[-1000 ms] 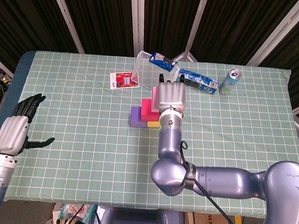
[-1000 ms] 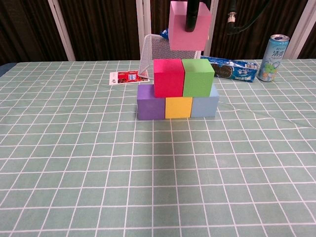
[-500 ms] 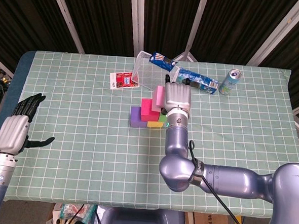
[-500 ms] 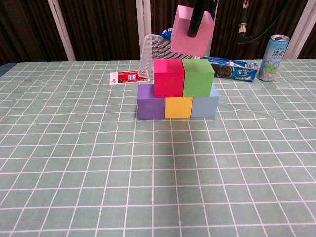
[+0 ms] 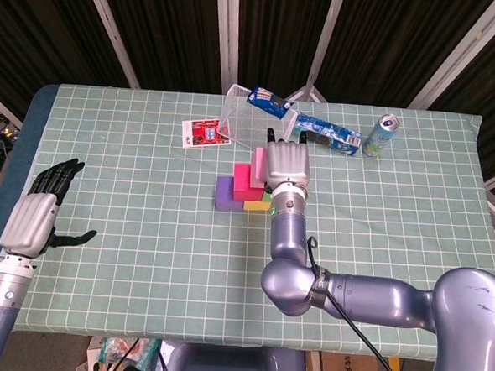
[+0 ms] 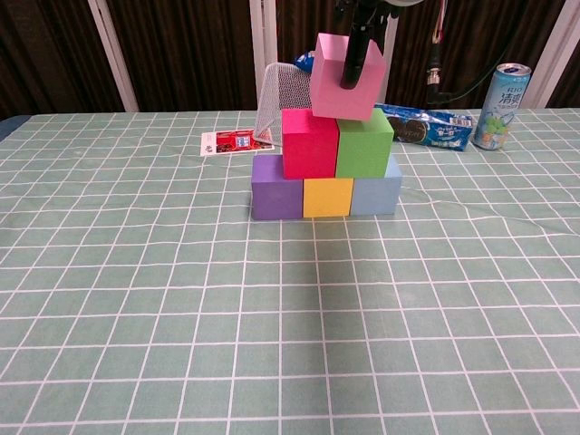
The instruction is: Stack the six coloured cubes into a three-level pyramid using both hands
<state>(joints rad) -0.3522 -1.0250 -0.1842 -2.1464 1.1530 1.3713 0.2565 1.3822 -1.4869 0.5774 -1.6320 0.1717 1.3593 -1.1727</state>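
**Pink cube tilted over the top of the two-level stack**

The right hand (image 5: 286, 164) holds the pink cube (image 6: 347, 76) from above; in the chest view a dark finger (image 6: 352, 62) lies down the cube's front face, and in the head view the hand's back covers most of the cube. The pink cube is tilted, its lower edge at the seam between the red cube (image 6: 309, 143) and the green cube (image 6: 364, 142); whether it touches them cannot be told.

Red and green cubes sit side by side on a bottom row: purple cube (image 6: 276, 188) left of the yellow cube (image 6: 327, 197), light blue cube (image 6: 375, 192) right of it, all three touching.

The left hand (image 5: 33, 220) hovers far left of the stack at the table's edge, fingers spread apart and holding nothing.

Behind the stack stand a white mesh basket (image 6: 277, 94) and a red-and-white card (image 6: 234, 141). Right of the stack lie a blue biscuit packet (image 6: 427, 129) and a drink can (image 6: 500, 106) on the green checked tablecloth (image 6: 272, 326).
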